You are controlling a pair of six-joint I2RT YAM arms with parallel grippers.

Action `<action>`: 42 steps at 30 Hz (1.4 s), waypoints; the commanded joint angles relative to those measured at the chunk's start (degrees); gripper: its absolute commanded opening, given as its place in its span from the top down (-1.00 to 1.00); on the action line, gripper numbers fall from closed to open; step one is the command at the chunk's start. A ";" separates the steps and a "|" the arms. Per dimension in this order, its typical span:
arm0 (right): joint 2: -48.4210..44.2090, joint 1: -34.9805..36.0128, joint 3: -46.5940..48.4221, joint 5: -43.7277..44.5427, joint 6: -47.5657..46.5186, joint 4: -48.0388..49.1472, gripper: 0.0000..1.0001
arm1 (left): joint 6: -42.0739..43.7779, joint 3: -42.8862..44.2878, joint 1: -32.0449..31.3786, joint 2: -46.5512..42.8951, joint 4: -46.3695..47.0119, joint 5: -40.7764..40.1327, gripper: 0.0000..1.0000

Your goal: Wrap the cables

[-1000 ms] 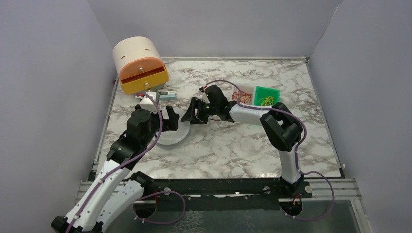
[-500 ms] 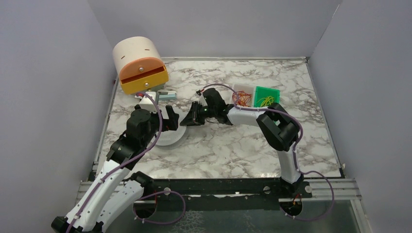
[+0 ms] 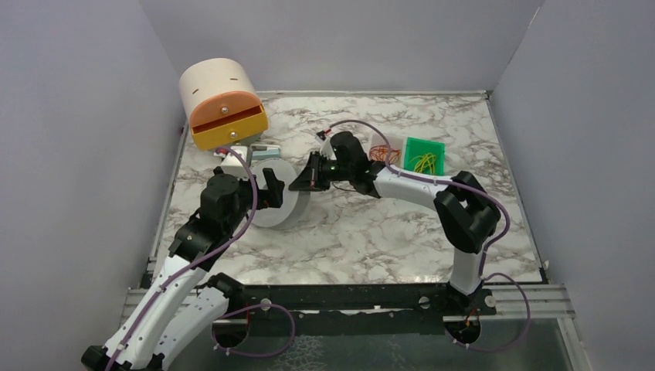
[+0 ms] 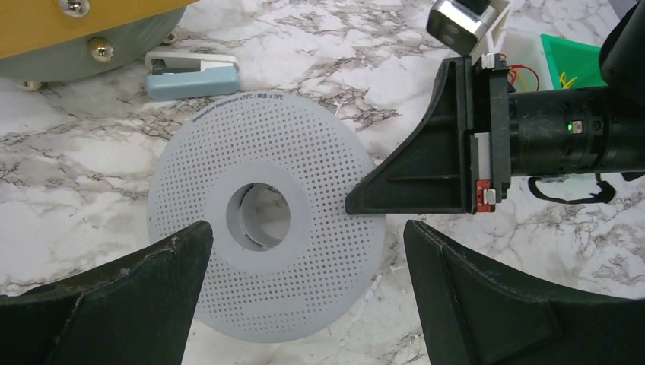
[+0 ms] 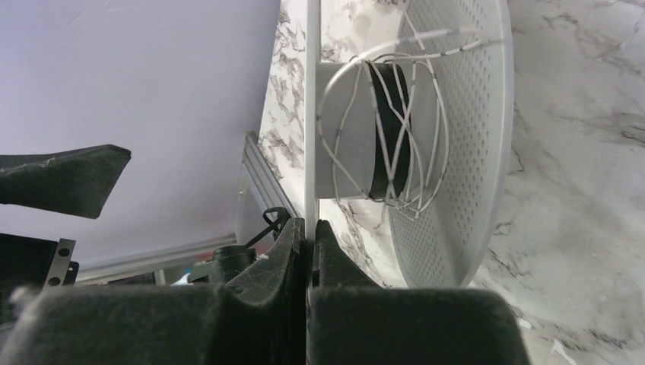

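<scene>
- Marble-patterned white and grey table (image 3: 371,232) carries everything, with plain lilac walls on three sides.
- Cream, barrel-shaped box with an orange front (image 3: 220,100) sits at the far left corner of the table.
- Pale grey, perforated plastic spool (image 3: 284,205) is near the left-centre of the table, tipped up on edge between the two arms. In the right wrist view, loose pale wire (image 5: 395,129) loops around its hub over a black band (image 5: 384,114).
- Right gripper (image 5: 308,243) is pinching the thin rim of one spool flange, its fingers pressed together on the plastic. The left wrist view shows it from the side at the spool's right edge (image 4: 357,204).
- Left gripper (image 4: 306,236) is spread wide, one finger at each side of the spool's face (image 4: 319,251). I cannot tell whether either finger touches it.
- Green square tray (image 3: 424,154) lies at the far right and holds thin yellow-green wires (image 3: 422,161).
- Small white tray (image 3: 378,141) stands just beside the green one, on its left and behind the right arm's wrist.
- Small pale blue and white clip-like object (image 4: 194,76) lies between the box and the spool.
- Thin red-orange cables (image 3: 384,153) lie tangled in the white tray, well apart from the spool and held by neither gripper.
</scene>
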 commanded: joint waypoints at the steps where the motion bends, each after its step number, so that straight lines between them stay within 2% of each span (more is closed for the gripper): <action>1: -7.12 -0.01 0.51 5.17 -5.34 -3.57 0.98 | -0.39 0.70 0.39 -0.77 0.39 0.15 -0.97; 11: -15.99 0.12 -1.14 13.26 -12.06 -9.55 0.98 | -0.48 0.61 0.48 -1.11 0.39 0.40 -0.97; 21: -20.90 0.98 1.13 29.92 -21.87 -19.62 0.98 | -0.48 0.61 0.50 -1.58 0.39 0.62 -0.97; 26: -21.01 1.92 3.89 40.07 -26.26 -25.14 0.98 | -0.48 0.61 0.56 -1.46 0.41 0.61 -0.97; 42: -16.78 6.82 11.38 59.00 -28.31 -36.77 0.98 | -0.53 0.61 0.66 -1.83 0.47 1.21 -0.97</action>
